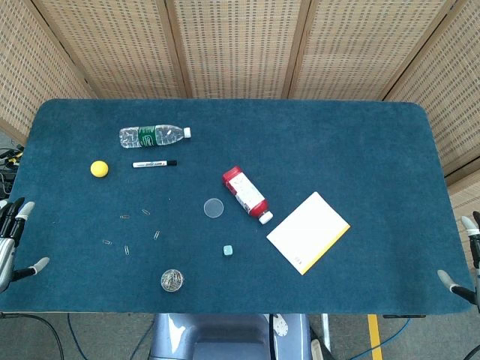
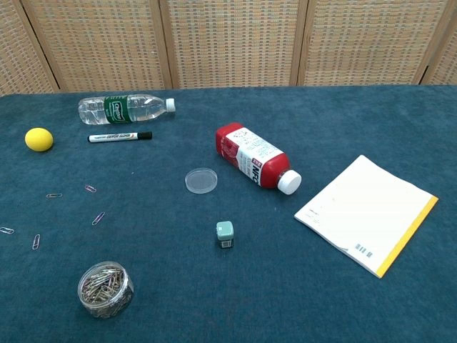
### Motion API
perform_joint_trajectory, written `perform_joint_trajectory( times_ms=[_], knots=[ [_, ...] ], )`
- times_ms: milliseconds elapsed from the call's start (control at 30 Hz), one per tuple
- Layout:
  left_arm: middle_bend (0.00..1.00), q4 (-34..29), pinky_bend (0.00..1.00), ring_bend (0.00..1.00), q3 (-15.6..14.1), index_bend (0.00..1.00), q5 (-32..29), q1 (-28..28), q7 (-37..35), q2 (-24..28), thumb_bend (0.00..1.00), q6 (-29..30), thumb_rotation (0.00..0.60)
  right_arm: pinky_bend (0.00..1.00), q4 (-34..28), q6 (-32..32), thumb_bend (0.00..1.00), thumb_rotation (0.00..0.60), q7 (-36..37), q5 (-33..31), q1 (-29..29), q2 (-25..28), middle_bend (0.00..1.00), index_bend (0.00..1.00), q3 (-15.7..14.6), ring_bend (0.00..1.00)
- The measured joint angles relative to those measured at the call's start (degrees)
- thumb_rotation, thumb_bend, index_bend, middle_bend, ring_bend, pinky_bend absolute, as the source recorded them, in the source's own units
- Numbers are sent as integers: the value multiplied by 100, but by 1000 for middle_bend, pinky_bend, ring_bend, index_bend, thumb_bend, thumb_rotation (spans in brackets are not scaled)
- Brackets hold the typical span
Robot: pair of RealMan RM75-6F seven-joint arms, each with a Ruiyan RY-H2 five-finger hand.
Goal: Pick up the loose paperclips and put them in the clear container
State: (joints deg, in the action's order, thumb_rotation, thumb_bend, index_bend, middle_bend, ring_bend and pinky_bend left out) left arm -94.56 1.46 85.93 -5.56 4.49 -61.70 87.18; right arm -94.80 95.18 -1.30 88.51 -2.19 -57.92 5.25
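Observation:
Several loose paperclips lie scattered on the blue table at front left, among them one (image 1: 124, 217) beside another (image 1: 157, 235); the chest view shows them too, such as a paperclip (image 2: 98, 218). The clear container (image 1: 172, 280) (image 2: 106, 289), round and holding a heap of paperclips, stands near the front edge. Its clear lid (image 1: 214, 208) (image 2: 201, 180) lies flat further in. My left hand (image 1: 7, 247) hovers at the table's left edge, fingers spread, holding nothing. At the right edge, my right hand (image 1: 466, 289) is also spread and holds nothing. Neither hand shows in the chest view.
A water bottle (image 1: 154, 136), a marker (image 1: 154, 163) and a yellow ball (image 1: 99, 169) lie at back left. In the middle are a red bottle (image 1: 246, 195) on its side and a small green cube (image 1: 227, 250). A white notepad (image 1: 308, 232) lies at right.

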Motion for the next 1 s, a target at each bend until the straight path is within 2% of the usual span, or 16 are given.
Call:
perform_joint_trajectory(
  times_ms=[200,467,700,1000],
  knots=[
    [0,-12,0,0,-10,0,57,-5,102,-15,8,-10,600,0,-9,-140,0,600,-32,11,30,28,0,0,-53,0],
    [0,105,0,0,-1,2,130,-60,90,-131,15,-77,600,0,87,-128,0,600,69,-33,90,-74,0,0,28,0],
    [0,676,0,0,36,223,288,-399,-347,-498,67,-493,600,0,114,-199,0,600,58,-78,122,-99,0,0,33,0],
    [0,1938,0,0,-4,343,304,-1161,-595,-1296,161,-1848,600,0,137,-295,0,600,56,-150,173,-117,0,0,54,0]
  ],
)
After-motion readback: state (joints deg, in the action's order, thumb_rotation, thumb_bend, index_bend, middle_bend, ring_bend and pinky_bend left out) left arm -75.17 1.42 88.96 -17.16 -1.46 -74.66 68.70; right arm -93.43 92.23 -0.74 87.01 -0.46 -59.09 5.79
